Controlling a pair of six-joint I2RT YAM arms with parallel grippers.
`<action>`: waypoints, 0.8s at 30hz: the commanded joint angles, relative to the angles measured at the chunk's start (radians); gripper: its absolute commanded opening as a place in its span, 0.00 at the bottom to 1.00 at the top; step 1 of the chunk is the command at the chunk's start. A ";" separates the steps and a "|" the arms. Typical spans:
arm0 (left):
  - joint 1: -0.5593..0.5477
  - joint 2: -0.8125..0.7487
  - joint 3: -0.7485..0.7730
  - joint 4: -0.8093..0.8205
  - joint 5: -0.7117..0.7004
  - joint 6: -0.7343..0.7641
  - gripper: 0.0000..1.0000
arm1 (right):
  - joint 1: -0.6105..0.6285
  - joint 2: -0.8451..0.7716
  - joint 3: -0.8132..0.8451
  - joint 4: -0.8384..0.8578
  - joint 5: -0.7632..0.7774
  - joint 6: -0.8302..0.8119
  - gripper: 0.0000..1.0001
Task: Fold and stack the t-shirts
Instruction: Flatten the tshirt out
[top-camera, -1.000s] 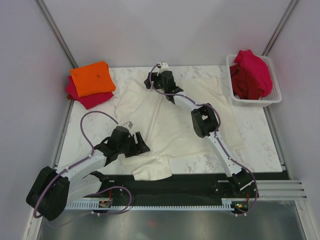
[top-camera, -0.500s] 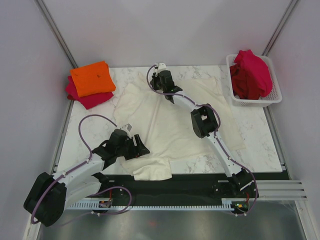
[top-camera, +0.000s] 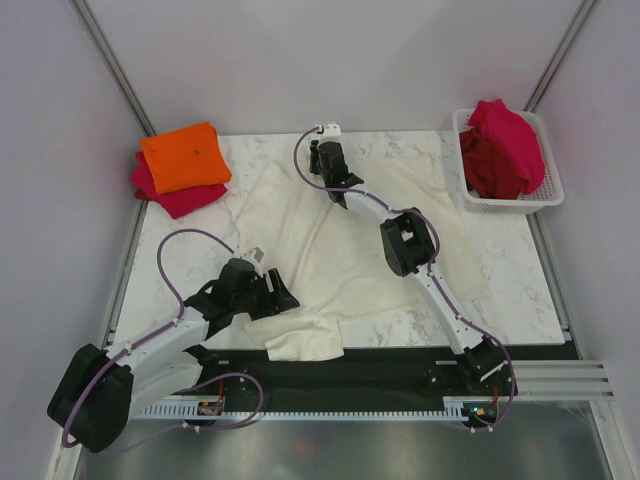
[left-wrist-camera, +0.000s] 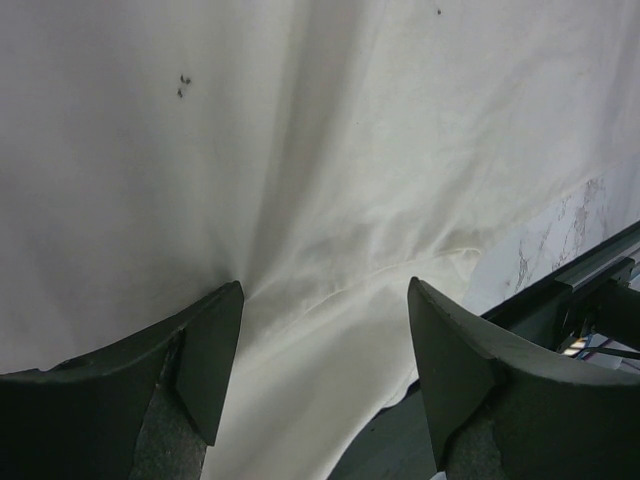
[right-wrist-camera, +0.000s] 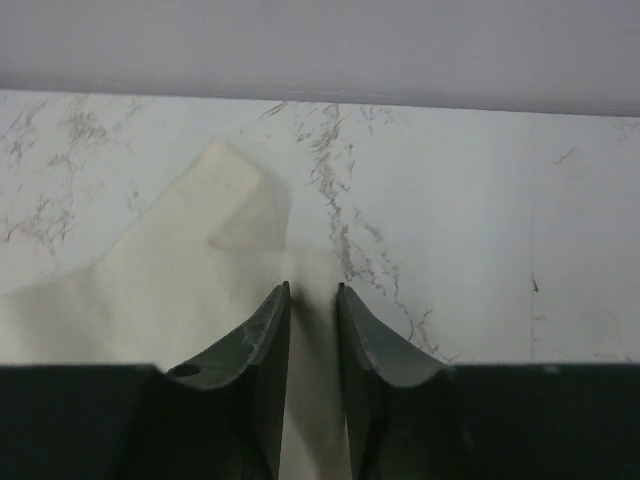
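The cream-white t-shirt (top-camera: 340, 250) lies spread across the middle of the counter (top-camera: 520, 290), not yet folded. An orange t-shirt (top-camera: 183, 157) sits folded on a crimson one (top-camera: 180, 200) beyond its far-left corner. More crimson t-shirts (top-camera: 500, 145) wait in the white mesh basket (top-camera: 510, 203) off its far-right corner. The left tool (left-wrist-camera: 325, 300) sits low over its near-left hem, jaws wide apart and holding nothing. The right tool (right-wrist-camera: 313, 290) is at its far edge, jaws almost together with cloth in the narrow gap; whether it truly grips cannot be told. This looks like the first fold being set up. Next, the left tool likely needs to close on the hem.
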 joint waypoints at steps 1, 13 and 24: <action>-0.006 0.021 -0.029 -0.106 -0.001 -0.015 0.75 | -0.032 -0.073 0.000 0.085 0.134 0.007 0.39; -0.008 -0.014 -0.014 -0.155 -0.011 -0.021 0.74 | -0.107 -0.073 -0.010 0.109 0.208 0.060 0.75; 0.000 0.026 0.242 -0.244 -0.106 0.084 0.86 | -0.099 -0.726 -0.798 0.333 0.131 0.053 0.98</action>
